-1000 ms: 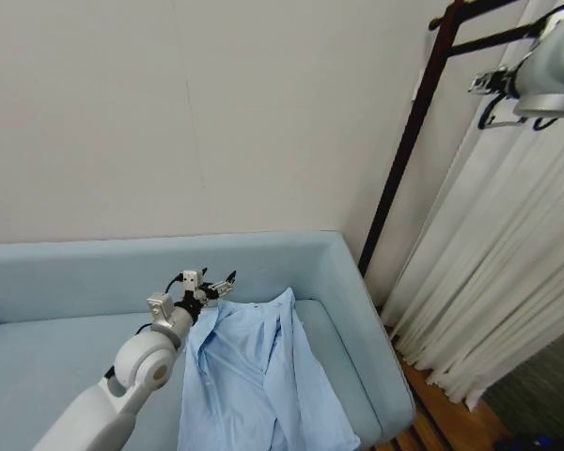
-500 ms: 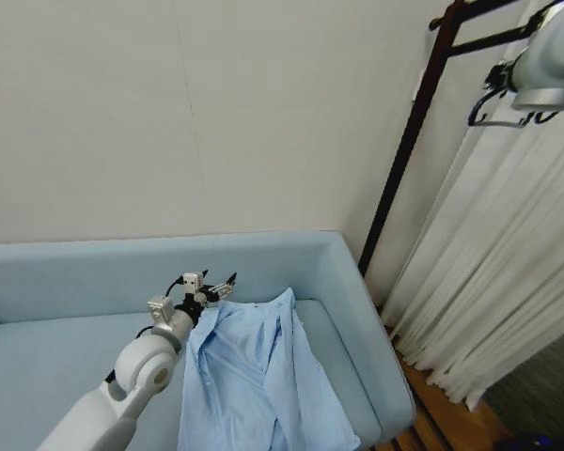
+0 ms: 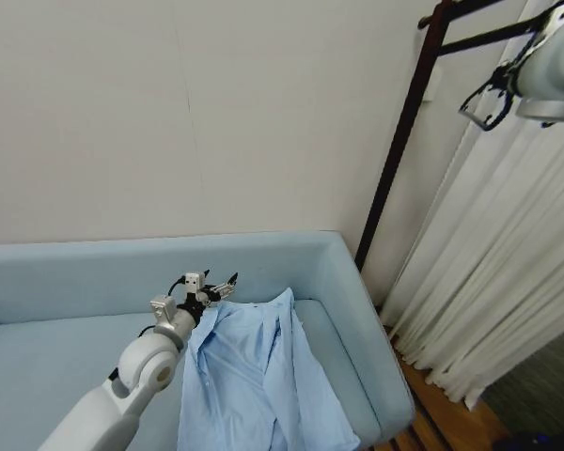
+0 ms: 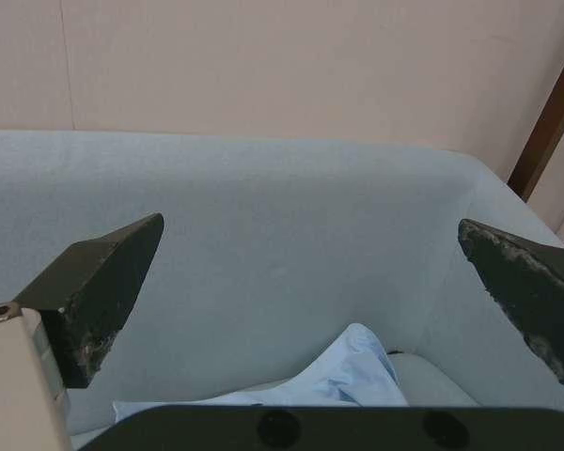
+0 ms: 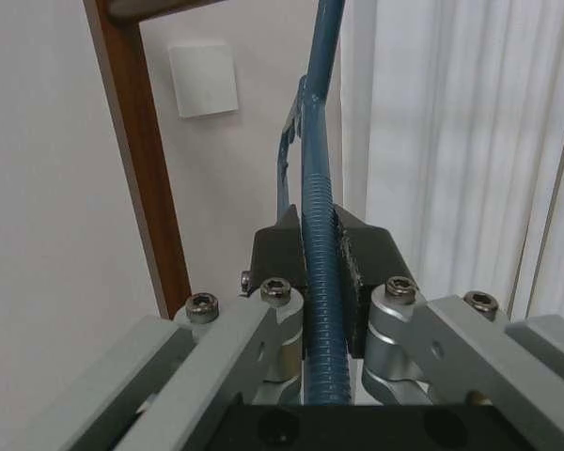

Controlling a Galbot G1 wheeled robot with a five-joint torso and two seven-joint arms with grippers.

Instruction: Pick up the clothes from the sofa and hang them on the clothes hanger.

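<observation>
Head view: the shirt [image 3: 254,376] lies spread on the right end of the sofa [image 3: 75,272], collar toward the backrest. The left gripper [image 3: 213,286] hovers right at the collar's left edge. The right gripper [image 3: 493,94] is way up on the right, beside the rack [image 3: 404,132] and in front of the curtain [image 3: 489,263].

Left wrist view: the jaws are spread wide with nothing between them, just the backrest behind. A bit of blue collar pokes up below them, near but not touching as far as I can see.

Right wrist view: this one is clamped tight on a blue ribbed hanger [image 5: 316,188], which runs up between the jaws, with the rack's wooden post just off to the side.

My take is the step in hand is taking the hanger off the rack. For the collar grab later, I'd drop straight onto the raised collar fold and pinch a decent bunch of cloth, not a thin edge that slips out. I'd also keep the tips off the cushion so they don't snag the sofa fabric.
</observation>
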